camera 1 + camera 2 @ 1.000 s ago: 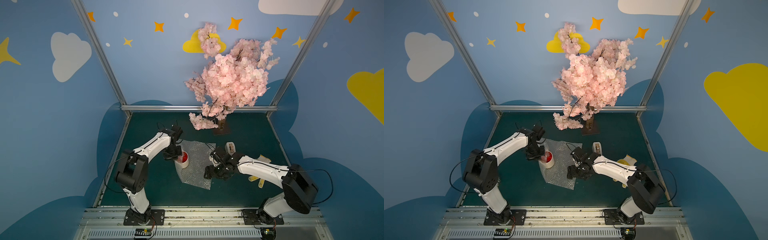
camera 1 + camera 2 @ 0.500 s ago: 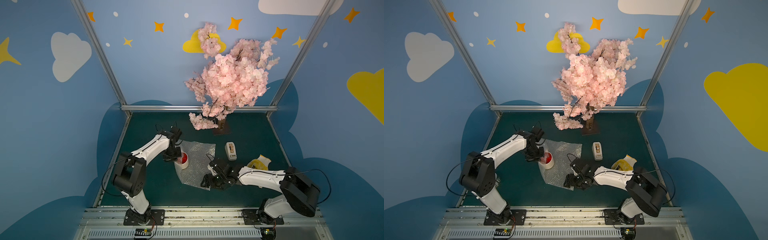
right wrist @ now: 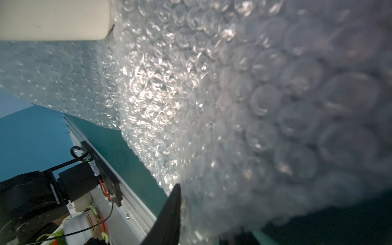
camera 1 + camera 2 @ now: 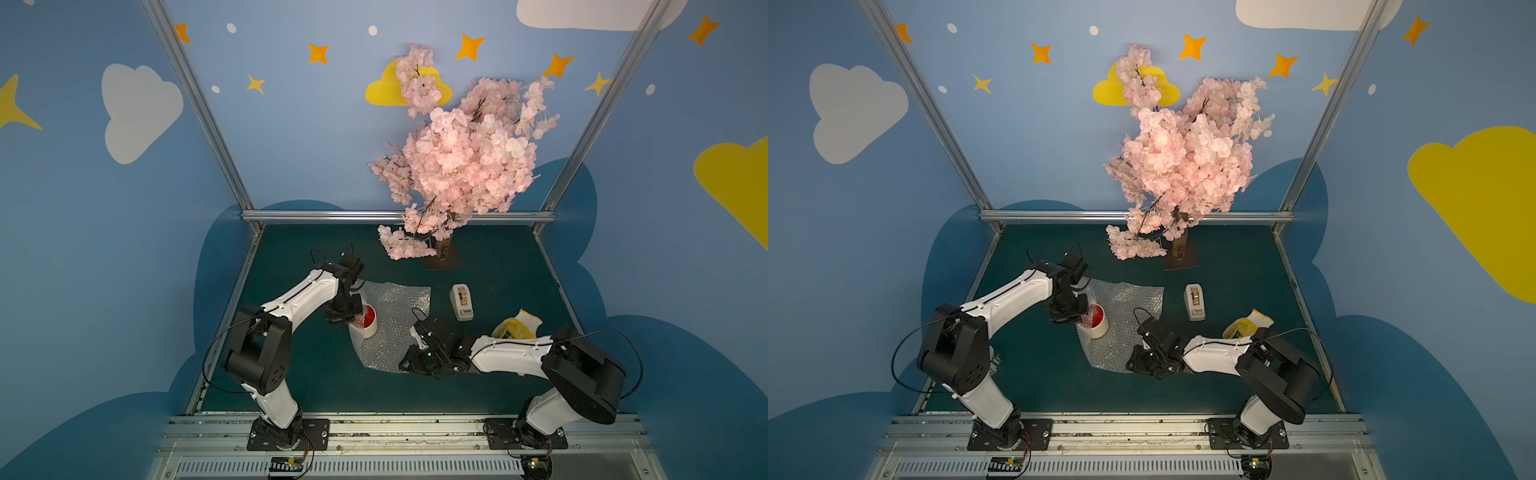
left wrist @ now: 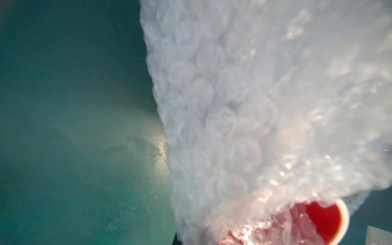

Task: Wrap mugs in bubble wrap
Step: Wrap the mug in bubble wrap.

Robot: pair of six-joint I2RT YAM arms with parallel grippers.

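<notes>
**Plastic sheet barely started around the mug**

Both top views: the mug (image 4: 368,323) sits on the bubble wrap (image 4: 395,291), close to the sheet's left edge, on the green surface (image 4: 498,270). My left end effector (image 4: 347,318) is at the mug's rim. My right end effector (image 4: 409,365) is down at the sheet's near corner. Most of the sheet lies flat and the mug's cream wall shows bare, so I judge the wrapping hardly begun. A tape dispenser (image 4: 461,302) and a glove (image 4: 517,328) lie off to the right, apart from the sheet.

Left wrist view: a flap of wrap (image 5: 244,106) rises toward the camera and dips over part of the mug's red mouth (image 5: 324,216). That end effector is clenched, and I take it to be pinching this flap, though its fingers are hidden.

Right wrist view: wrap (image 3: 212,106) fills the frame, partly raised, with one dark finger (image 3: 171,214) against its edge. Whether the jaws are closed on it I cannot tell.

Left to do, by my reckoning: bring the loose sheet over and around the mug until no cream shows, then secure it.
</notes>
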